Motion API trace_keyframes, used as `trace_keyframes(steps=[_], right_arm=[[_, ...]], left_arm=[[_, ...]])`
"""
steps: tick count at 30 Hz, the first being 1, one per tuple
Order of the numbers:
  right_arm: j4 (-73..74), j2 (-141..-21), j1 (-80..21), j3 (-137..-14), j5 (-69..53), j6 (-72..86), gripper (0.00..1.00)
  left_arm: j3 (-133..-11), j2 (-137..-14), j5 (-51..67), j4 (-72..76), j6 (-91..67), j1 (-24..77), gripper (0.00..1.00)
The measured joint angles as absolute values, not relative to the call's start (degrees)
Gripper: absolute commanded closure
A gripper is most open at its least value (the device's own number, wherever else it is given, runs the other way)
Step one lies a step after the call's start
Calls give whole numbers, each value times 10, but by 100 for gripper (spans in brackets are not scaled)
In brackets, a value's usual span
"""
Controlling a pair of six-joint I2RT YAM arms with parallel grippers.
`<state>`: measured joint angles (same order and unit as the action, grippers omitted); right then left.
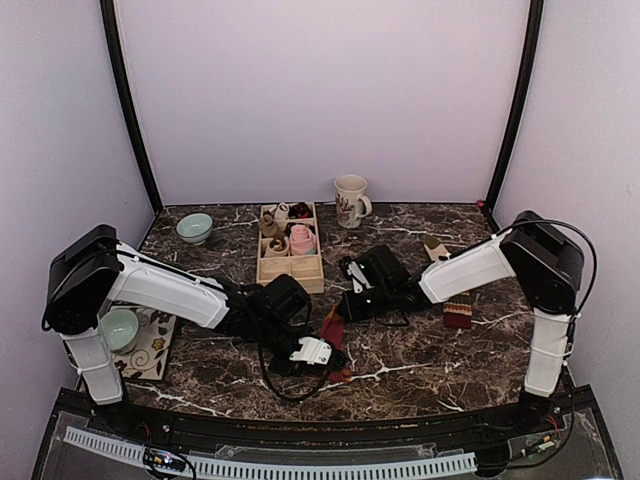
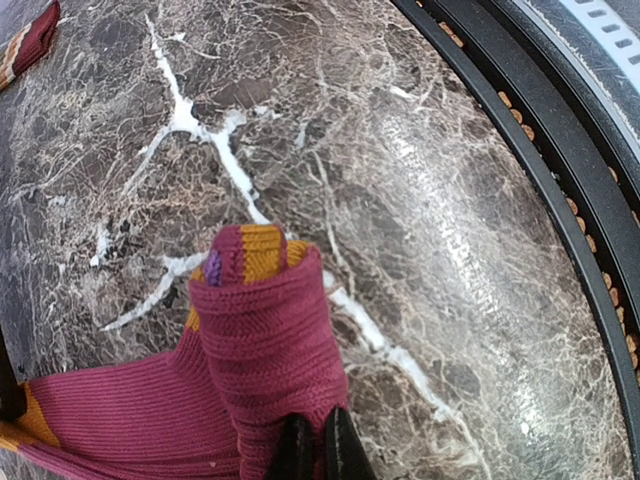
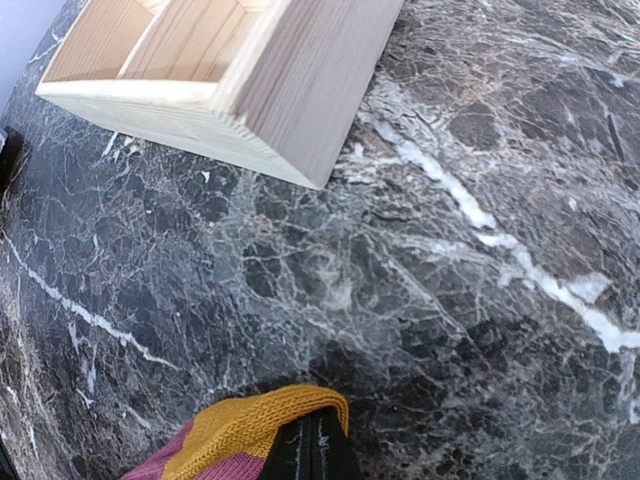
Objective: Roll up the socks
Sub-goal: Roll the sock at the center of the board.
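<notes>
One striped sock (image 2: 262, 340), maroon with orange and purple bands, is stretched between both grippers low over the marble table (image 1: 420, 370). My left gripper (image 2: 320, 452) is shut on a folded maroon part of it, near the table's front edge (image 1: 332, 362). My right gripper (image 3: 318, 455) is shut on the sock's orange cuff (image 3: 255, 418); in the top view it (image 1: 340, 312) sits just above the sock (image 1: 332, 328). A second striped sock (image 1: 458, 312) lies flat under the right arm. A beige sock (image 1: 434, 245) lies further back right.
A wooden compartment box (image 1: 290, 245) with small bundles stands at the back centre, close to the right gripper (image 3: 215, 75). A mug (image 1: 350, 200) and a pale green bowl (image 1: 194, 228) stand at the back. Another bowl (image 1: 119, 328) rests on a patterned mat at left.
</notes>
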<state>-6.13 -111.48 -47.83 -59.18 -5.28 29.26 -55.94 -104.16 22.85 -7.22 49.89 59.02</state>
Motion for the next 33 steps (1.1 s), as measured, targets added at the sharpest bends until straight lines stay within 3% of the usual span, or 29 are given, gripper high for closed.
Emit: trace_keyframes(steps=[3, 6, 9, 15, 21, 24, 28, 33], right_arm=[[-66, -1103, -478, -576, -48, 292, 100], [-65, -1075, -475, -545, -36, 288, 81], [-68, -1048, -469, -516, -32, 278, 77], [-109, -981, -467, -462, -42, 249, 74], [-277, -769, -471, -241, -64, 193, 76], [-324, -716, -495, -184, -91, 151, 71], [-320, -714, -559, -184, -127, 85, 65], [-265, -739, -620, -225, -151, 2, 63]], left_arm=[[-567, -1047, 231, -76, 499, 590, 100], [-572, -1051, 233, -80, 499, 590, 100], [-578, -1055, 236, -85, 499, 590, 100], [-585, -1062, 244, -89, 504, 590, 100], [-585, -1062, 247, -90, 504, 590, 100], [-585, -1062, 249, -89, 504, 588, 100], [-587, -1064, 258, -91, 504, 584, 100], [-589, -1066, 273, -95, 504, 578, 100]])
